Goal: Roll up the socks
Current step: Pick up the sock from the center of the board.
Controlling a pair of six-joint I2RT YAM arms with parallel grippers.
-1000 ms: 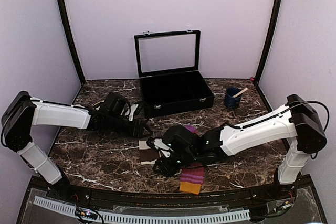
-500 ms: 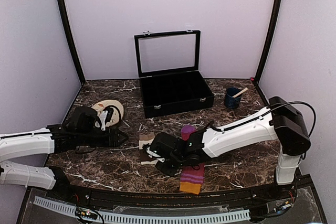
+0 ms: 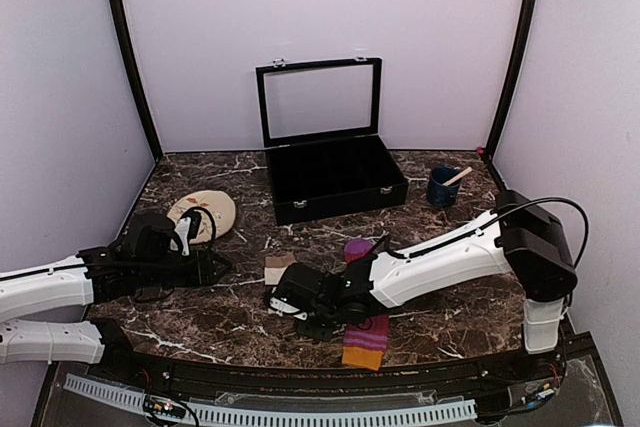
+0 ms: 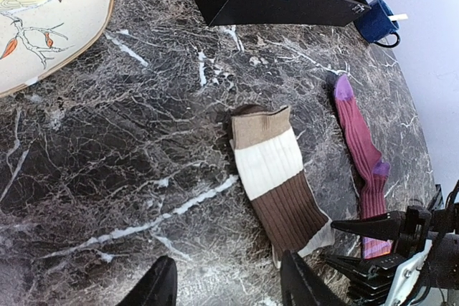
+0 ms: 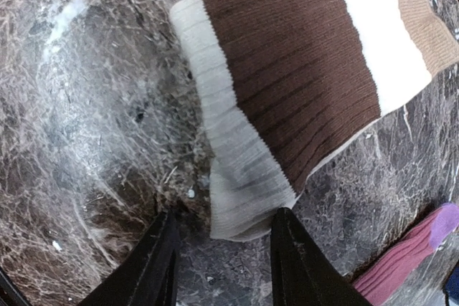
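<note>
The cream sock with brown bands [image 3: 278, 269] lies flat on the marble, tan cuff away from me; it also shows in the left wrist view [image 4: 276, 177]. My right gripper [image 5: 226, 263] is open and low over its pale near end [image 5: 240, 184], one finger on each side, the right fingertip [image 5: 290, 249] at the fabric's edge. My left gripper [image 4: 229, 288] is open over bare marble, left of this sock. The magenta-purple sock [image 4: 362, 148] lies stretched out to the right, its orange cuff [image 3: 363, 347] near the table's front edge and its middle hidden under my right arm.
A black case [image 3: 335, 179] with raised lid stands at the back centre. A blue cup [image 3: 443, 187] holding a wooden stick sits to its right. A round beige disc with a bird pattern [image 3: 203, 213] lies at the back left, beside my left arm.
My left arm has pulled back to the left, uncovering the beige disc, and its jaws have narrowed. My right gripper has come down over the cream sock's near end.
</note>
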